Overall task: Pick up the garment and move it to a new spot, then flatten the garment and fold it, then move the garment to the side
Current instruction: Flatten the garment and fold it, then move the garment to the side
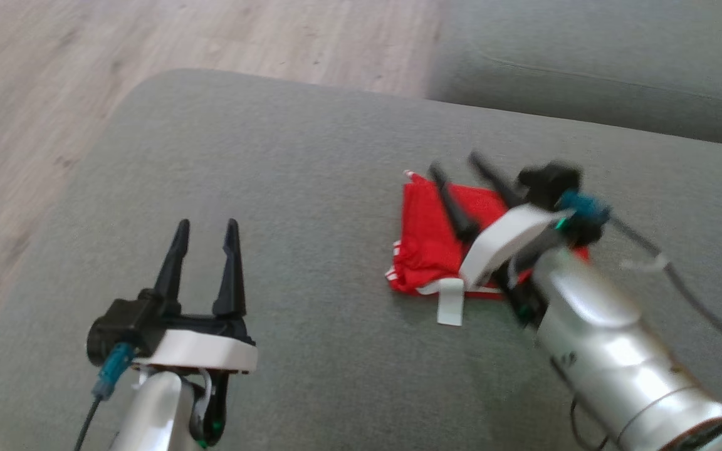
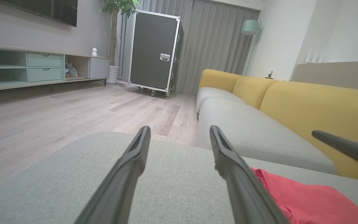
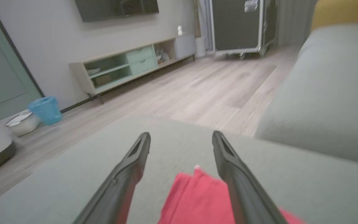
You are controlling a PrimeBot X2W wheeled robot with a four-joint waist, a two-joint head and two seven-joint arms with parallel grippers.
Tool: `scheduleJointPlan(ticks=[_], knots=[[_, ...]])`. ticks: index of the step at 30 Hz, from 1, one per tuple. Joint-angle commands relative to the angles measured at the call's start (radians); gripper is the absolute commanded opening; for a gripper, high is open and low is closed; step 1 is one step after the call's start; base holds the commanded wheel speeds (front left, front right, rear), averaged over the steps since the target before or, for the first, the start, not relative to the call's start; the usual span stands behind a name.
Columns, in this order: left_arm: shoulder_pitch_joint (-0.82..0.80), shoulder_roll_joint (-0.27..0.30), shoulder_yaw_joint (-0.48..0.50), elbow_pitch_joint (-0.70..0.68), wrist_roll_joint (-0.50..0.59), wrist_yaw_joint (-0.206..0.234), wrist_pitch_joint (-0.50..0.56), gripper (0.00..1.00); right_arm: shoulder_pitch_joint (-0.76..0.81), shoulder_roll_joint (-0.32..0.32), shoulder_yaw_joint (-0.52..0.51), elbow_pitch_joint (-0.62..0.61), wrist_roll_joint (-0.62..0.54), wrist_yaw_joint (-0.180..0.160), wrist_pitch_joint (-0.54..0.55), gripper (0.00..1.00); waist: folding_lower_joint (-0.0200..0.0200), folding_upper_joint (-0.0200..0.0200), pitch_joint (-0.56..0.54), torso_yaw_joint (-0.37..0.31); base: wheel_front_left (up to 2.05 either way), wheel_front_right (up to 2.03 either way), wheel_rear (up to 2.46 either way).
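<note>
Both splayed and empty: left end effector (image 1: 207,223) aside, right end effector (image 1: 454,161) over garment (image 1: 427,238).

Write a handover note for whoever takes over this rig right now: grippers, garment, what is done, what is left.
Left gripper: open, holding nothing, over bare grey cushion to the left of the garment.
Right gripper: open, holding nothing, fingers spread above the garment; the arm is blurred in the head view.
Garment: red with white trim, lying in a compact folded bundle on the grey cushion, free of both grippers.
Done: it looks flattened and folded.
Left: judging by how it lies, possibly the move to the side. These views cannot tell whether this is its final spot, so check before regrasping.
</note>
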Motion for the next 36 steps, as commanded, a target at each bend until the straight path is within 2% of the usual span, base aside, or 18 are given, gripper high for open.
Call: scheduleJointPlan(ticks=[1, 5, 9, 12, 16, 20, 24, 36], knots=[[-0.037, 0.007, 0.044, -0.042, 0.010, 0.000, -0.005, 1.00, -0.034, 0.009, -0.054, -0.037, -0.071, -0.001, -0.014, 1.00, 0.0000, 0.0000, -0.007, -0.032, 0.00, 0.00, 0.00], [-0.028, 0.007, 0.054, -0.050, 0.015, -0.003, -0.005, 1.00, 0.044, -0.014, -0.262, -0.114, -0.286, -0.001, -0.014, 1.00, 0.0000, 0.0000, -0.019, -0.077, 0.00, 0.00, 0.00], [-0.015, 0.007, 0.056, -0.057, 0.015, -0.004, -0.005, 1.00, 0.144, -0.023, -0.434, -0.218, -0.446, -0.001, -0.014, 1.00, 0.0000, 0.0000, -0.027, -0.123, 0.00, 0.00, 0.00], [-0.008, 0.007, 0.059, -0.062, 0.018, -0.006, -0.005, 1.00, 0.218, -0.017, -0.529, -0.298, -0.537, -0.001, -0.014, 1.00, 0.0000, 0.0000, -0.029, -0.155, 0.00, 0.00, 0.00], [0.001, 0.007, 0.065, -0.070, 0.026, -0.008, -0.005, 1.00, 0.307, 0.000, -0.620, -0.395, -0.603, -0.001, -0.014, 1.00, 0.0000, 0.0000, -0.027, -0.194, 0.00, 0.00, 0.00], [0.018, 0.007, 0.078, -0.078, 0.032, -0.008, -0.005, 1.00, 0.381, 0.008, -0.646, -0.473, -0.629, -0.001, -0.014, 1.00, 0.0000, 0.0000, -0.023, -0.230, 0.00, 0.00, 0.00], [0.040, 0.007, 0.095, -0.081, 0.030, 0.004, -0.005, 1.00, 0.441, 0.009, -0.640, -0.508, -0.580, -0.001, -0.014, 1.00, 0.0000, 0.0000, -0.024, -0.254, 0.00, 0.00, 0.00], [0.055, 0.007, 0.083, -0.088, 0.019, 0.018, -0.005, 1.00, 0.463, 0.009, -0.622, -0.529, -0.557, -0.001, -0.014, 1.00, 0.0000, 0.0000, -0.021, -0.254, 0.00, 0.00, 0.00]])
